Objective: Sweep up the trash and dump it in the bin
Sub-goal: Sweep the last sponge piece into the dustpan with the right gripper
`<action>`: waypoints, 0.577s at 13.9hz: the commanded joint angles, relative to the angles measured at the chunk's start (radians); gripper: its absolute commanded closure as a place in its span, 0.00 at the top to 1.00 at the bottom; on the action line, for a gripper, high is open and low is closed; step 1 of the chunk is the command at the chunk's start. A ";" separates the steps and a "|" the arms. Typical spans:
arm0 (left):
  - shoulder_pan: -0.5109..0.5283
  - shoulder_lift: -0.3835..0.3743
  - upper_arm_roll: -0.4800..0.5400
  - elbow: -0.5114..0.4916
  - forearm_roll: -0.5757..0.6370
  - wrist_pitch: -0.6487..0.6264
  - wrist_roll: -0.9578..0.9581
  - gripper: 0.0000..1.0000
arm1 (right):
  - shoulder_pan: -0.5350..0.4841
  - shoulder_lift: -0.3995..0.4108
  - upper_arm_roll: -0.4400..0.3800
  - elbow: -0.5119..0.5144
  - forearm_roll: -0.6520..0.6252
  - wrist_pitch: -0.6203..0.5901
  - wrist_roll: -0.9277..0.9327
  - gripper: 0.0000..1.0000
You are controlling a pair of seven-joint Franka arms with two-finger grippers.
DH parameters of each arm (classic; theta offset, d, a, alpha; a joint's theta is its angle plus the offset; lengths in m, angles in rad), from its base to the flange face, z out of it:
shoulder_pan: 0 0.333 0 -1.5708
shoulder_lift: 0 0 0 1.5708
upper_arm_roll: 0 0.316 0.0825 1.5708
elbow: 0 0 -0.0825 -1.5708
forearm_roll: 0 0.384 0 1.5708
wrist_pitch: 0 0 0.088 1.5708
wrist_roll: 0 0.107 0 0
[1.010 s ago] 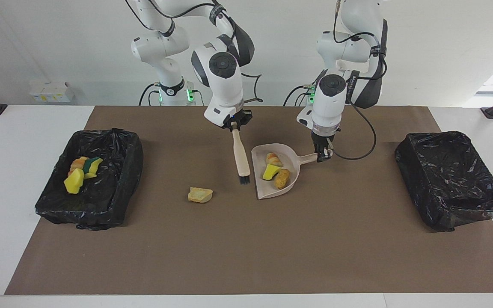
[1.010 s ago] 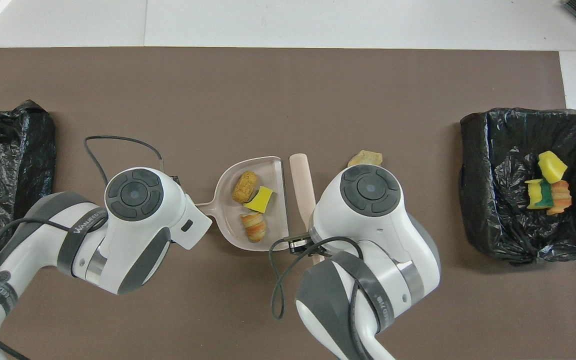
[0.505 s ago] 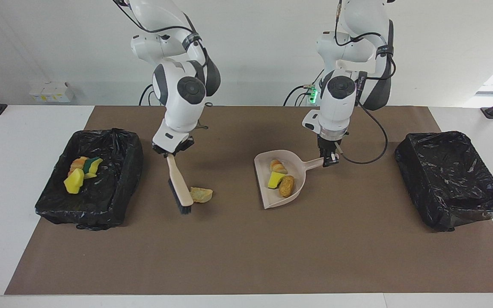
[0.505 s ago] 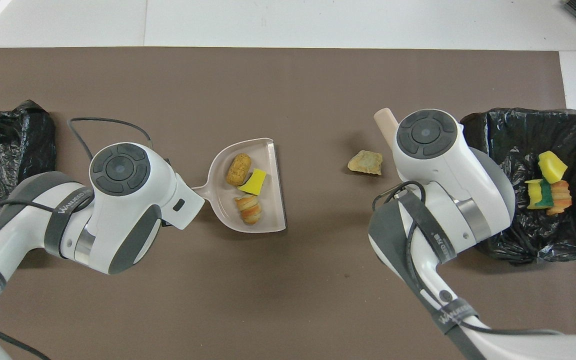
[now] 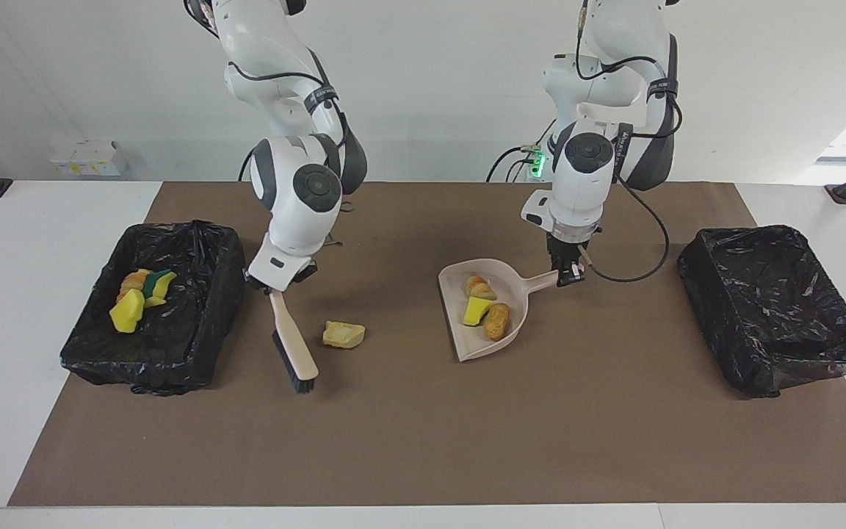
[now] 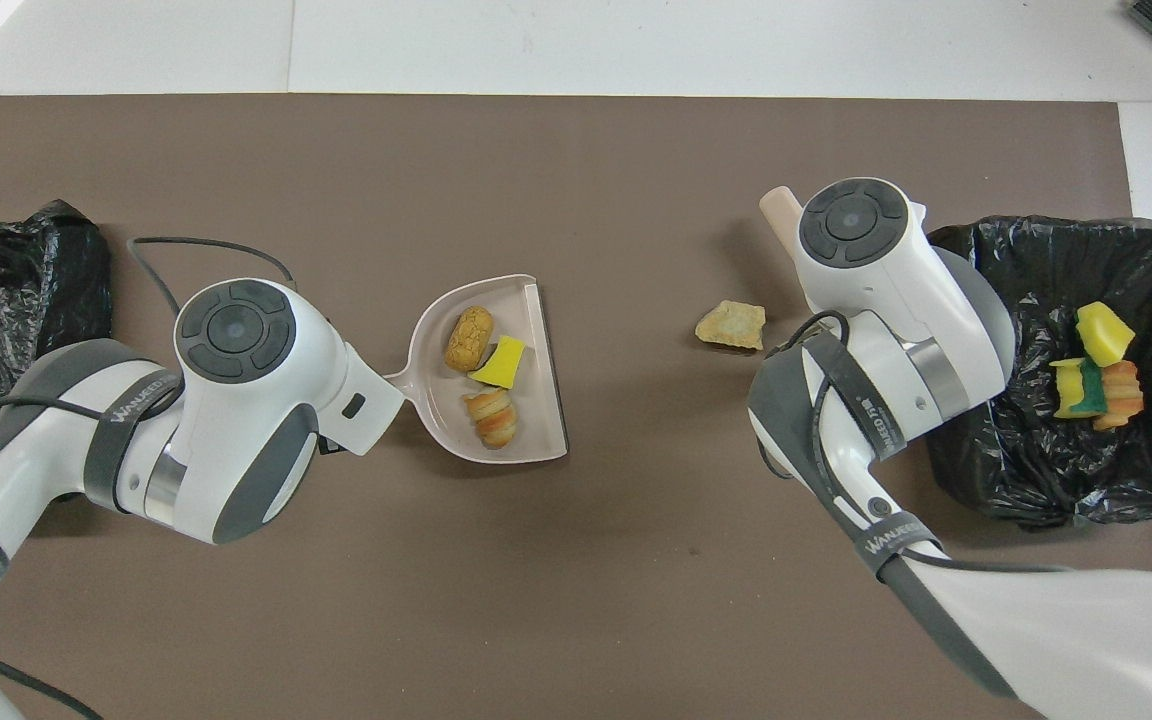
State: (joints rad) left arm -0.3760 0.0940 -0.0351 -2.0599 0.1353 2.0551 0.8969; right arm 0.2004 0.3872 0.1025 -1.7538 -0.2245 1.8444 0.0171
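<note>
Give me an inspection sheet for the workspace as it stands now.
Surface: brown mat on a white table.
Job's things: three trash pieces in the dustpan; one loose piece on the mat beside the brush; a pile in the bin at the right arm's end; second bin looks empty.
Clutter: nothing seen.
Grippers: right gripper shut on the brush; left gripper shut on the dustpan's handle.
Cables: a loop hangs by the left gripper.
Surroundings: white wall, small box.

No legible text on anything but the arms' dark bands.
</note>
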 commanded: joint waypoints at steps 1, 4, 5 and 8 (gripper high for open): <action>-0.011 -0.016 0.003 0.001 -0.002 -0.030 -0.035 0.00 | 0.011 -0.054 0.011 -0.067 0.147 -0.033 -0.022 0.00; -0.020 -0.031 0.001 -0.032 -0.002 -0.009 -0.035 0.00 | 0.063 -0.083 0.019 -0.099 0.336 -0.040 0.001 0.00; -0.024 -0.033 0.001 -0.037 -0.002 -0.001 -0.035 0.00 | 0.085 -0.090 0.019 -0.108 0.388 -0.034 0.058 0.00; -0.026 -0.036 0.000 -0.049 -0.002 0.025 -0.033 0.00 | 0.129 -0.094 0.020 -0.113 0.549 -0.019 0.138 0.00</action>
State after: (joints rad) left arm -0.3890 0.0879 -0.0408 -2.0683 0.1353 2.0499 0.8734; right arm 0.3204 0.3184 0.1161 -1.8323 0.2197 1.8087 0.1241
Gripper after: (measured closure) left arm 0.683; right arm 0.744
